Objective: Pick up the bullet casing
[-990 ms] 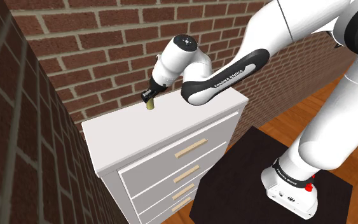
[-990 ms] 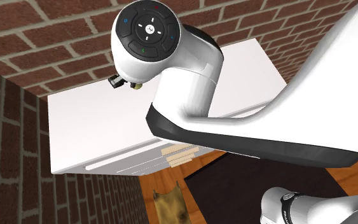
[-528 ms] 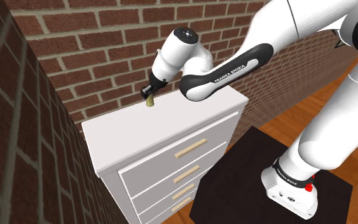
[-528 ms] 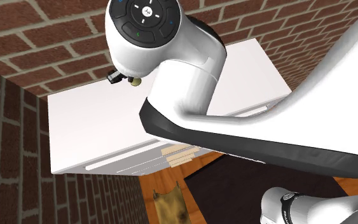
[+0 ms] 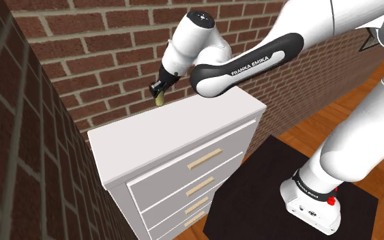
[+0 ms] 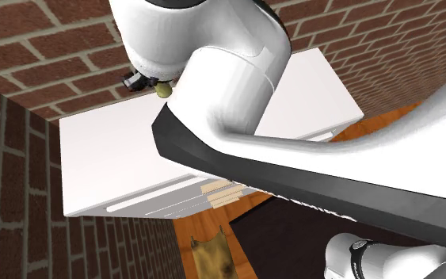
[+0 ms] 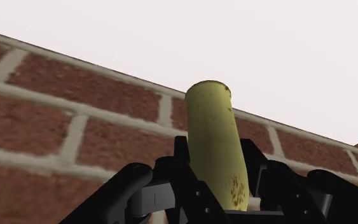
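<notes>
The bullet casing [image 7: 214, 143] is a dull yellow-brass tube with brown specks, and it sticks out past the fingertips. My black gripper [image 7: 213, 167] is shut on it, both fingers clasping its upper part. In the shoulder view the gripper [image 5: 159, 89] holds the casing [image 5: 158, 99] in the air above the back edge of the white dresser [image 5: 170, 140], close to the brick wall. In the second exterior view the casing [image 6: 163, 91] peeks out below the arm's white wrist, just above the dresser top [image 6: 102, 158].
A brick wall [image 5: 95, 54] runs behind the dresser and another [image 5: 13, 136] along the shoulder view's left. The dresser front has several drawers with light handles [image 5: 204, 158]. My black stand [image 5: 299, 198] sits on a wooden floor [image 5: 320, 123].
The gripper has risen with the casing, lifting it off the dresser top and a little toward the back wall. The arm's wrist has swung upward.
</notes>
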Motion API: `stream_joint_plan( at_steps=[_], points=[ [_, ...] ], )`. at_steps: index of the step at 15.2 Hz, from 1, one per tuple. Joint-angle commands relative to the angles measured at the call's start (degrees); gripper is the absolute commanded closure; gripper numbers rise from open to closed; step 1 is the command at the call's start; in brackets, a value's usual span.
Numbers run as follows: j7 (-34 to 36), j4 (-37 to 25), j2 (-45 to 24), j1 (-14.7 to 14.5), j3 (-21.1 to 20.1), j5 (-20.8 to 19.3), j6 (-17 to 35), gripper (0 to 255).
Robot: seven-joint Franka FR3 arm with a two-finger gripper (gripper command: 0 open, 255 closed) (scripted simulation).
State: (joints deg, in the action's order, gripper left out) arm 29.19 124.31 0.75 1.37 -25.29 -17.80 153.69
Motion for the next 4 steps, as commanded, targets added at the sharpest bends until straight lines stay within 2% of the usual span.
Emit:
stream_joint_plan(
  at_steps=[1,4],
  points=[
    [-1.1,-0.8,0.7,-0.1,0.0,1.3,-1.4,255],
    [-1.7,-1.2,1.1,-0.2,0.0,2.0,-2.1,255]
  ],
)
